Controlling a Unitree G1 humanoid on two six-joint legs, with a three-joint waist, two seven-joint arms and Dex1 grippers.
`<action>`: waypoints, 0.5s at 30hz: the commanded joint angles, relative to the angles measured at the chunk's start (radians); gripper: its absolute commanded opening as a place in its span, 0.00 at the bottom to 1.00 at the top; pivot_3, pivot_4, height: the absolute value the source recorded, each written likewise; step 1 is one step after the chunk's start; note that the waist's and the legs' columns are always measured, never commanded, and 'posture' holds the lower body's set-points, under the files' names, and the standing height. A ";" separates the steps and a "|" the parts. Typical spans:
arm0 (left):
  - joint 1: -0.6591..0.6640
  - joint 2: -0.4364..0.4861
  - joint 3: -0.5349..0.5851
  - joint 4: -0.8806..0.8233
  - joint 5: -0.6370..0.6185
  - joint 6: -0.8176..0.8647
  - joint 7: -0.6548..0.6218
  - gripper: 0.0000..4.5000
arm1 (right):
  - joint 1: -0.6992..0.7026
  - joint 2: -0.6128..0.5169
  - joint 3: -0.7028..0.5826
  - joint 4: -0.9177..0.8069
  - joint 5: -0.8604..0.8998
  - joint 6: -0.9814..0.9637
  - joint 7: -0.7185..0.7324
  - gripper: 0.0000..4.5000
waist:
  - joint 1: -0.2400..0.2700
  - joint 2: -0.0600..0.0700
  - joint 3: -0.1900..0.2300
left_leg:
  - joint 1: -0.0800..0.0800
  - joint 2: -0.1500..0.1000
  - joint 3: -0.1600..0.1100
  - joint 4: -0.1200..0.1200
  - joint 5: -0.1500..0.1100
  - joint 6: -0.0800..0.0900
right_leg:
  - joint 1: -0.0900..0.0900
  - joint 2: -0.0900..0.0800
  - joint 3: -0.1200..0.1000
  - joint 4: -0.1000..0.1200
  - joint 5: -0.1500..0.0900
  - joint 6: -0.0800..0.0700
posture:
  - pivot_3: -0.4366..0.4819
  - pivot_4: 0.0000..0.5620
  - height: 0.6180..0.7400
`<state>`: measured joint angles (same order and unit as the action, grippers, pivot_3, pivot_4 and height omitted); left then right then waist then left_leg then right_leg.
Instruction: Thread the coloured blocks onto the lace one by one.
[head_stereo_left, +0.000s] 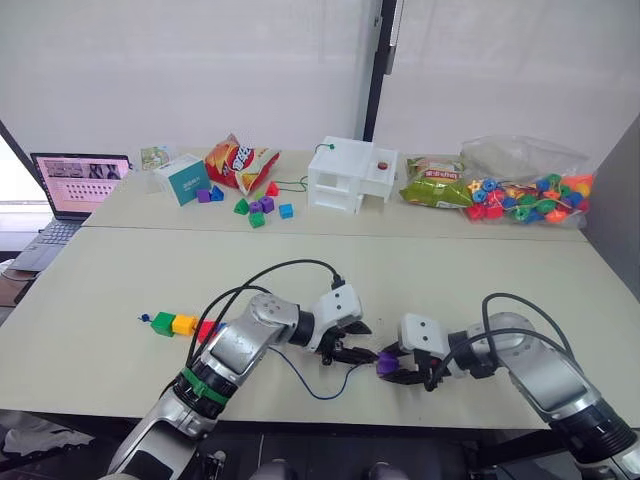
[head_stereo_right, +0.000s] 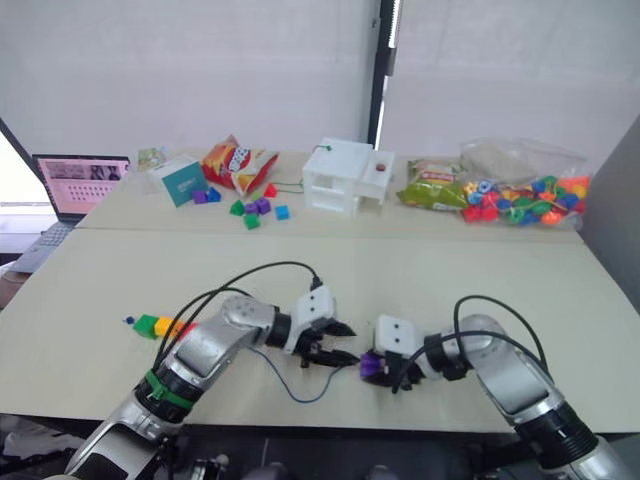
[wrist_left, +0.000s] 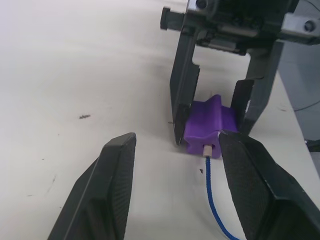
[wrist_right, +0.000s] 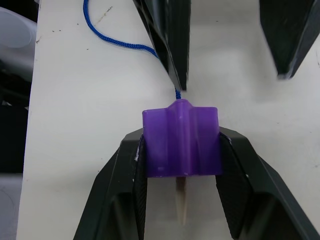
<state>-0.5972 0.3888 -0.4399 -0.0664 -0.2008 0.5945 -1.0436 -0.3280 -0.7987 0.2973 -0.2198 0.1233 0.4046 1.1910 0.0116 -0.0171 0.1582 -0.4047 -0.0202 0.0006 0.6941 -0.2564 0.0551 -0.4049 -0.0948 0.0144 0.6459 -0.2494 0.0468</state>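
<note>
right hand (wrist_right: 181, 150) grips purple block (wrist_right: 181, 142), lace (wrist_left: 214, 197) threaded through.

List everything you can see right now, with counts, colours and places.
Purple block: one, clamped in right end effector, lace tip poking out.
Lace: one, dark blue, on near table, running from the threaded blocks to the purple block.
Threaded blocks: three, green, yellow, red, on lace at left.
Loose blocks: several, mixed colours, far table.
Bead bag: one, clear, far right.
Snack bags: two, red and green, far table.
White box: one, far centre.
Teal box: one, far left.
Laptop: one, far left.
Left end effector: open, at purple block.
Right end effector: shut.
</note>
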 joint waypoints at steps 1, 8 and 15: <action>0.038 0.052 0.026 -0.073 -0.019 0.014 -0.018 0.57 | 0.027 -0.026 -0.011 -0.008 -0.006 0.012 -0.006 0.30 | 0.000 0.000 0.000 | 0.000 0.000 0.000 0.000 0.000 0.000 | 0.000 0.000 0.000 0.000 0.000 0.000 | 0.48 0.27 1.00; 0.145 0.111 0.046 -0.152 -0.032 0.040 0.006 0.57 | 0.054 -0.049 -0.031 -0.017 0.004 0.013 -0.016 0.30 | 0.012 0.000 0.000 | 0.000 -0.001 -0.001 0.000 0.000 0.001 | 0.001 -0.002 -0.001 -0.001 0.000 0.000 | 0.48 0.27 1.00; 0.191 0.037 0.025 -0.161 -0.054 0.088 0.061 0.57 | 0.056 -0.066 -0.032 -0.021 0.003 0.028 -0.015 0.30 | 0.015 0.000 0.000 | -0.001 -0.002 -0.001 0.001 0.000 0.001 | 0.001 -0.003 -0.001 -0.001 0.000 0.001 | 0.48 0.27 1.00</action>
<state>-0.4080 0.4325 -0.4164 -0.2008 -0.2371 0.6672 -0.9952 -0.2883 -0.8391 0.2674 -0.2418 0.1396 0.4160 1.1764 0.0268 -0.0170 0.1582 -0.4054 -0.0221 -0.0002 0.6946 -0.2569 0.0557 -0.4041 -0.0974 0.0136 0.6450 -0.2490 0.0476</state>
